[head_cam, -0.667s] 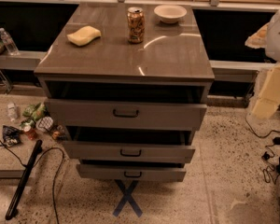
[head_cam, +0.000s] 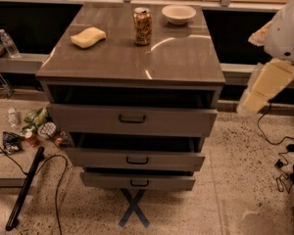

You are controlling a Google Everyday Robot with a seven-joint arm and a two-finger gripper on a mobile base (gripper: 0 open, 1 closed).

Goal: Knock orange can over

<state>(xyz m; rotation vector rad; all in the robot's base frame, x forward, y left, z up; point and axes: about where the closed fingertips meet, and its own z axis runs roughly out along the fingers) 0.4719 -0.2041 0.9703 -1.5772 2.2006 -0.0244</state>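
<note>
The orange can (head_cam: 142, 26) stands upright on the far middle of the grey cabinet top (head_cam: 137, 62). It has an orange-gold mottled print and a silver rim. My gripper (head_cam: 263, 88) is a pale cream part hanging below the white arm housing (head_cam: 289, 28) at the right edge of the camera view. It is off the cabinet's right side, higher than the top, and well away from the can. It holds nothing that I can see.
A yellow sponge (head_cam: 88, 36) lies left of the can and a white bowl (head_cam: 179, 14) sits to its right rear. Three drawers (head_cam: 132, 119) stand pulled out. Litter (head_cam: 36, 129), bottles (head_cam: 9, 43) and cables (head_cam: 59, 190) lie on the floor.
The cream gripper part at the right has shifted slightly left toward the cabinet. The can, sponge and bowl have not moved.
</note>
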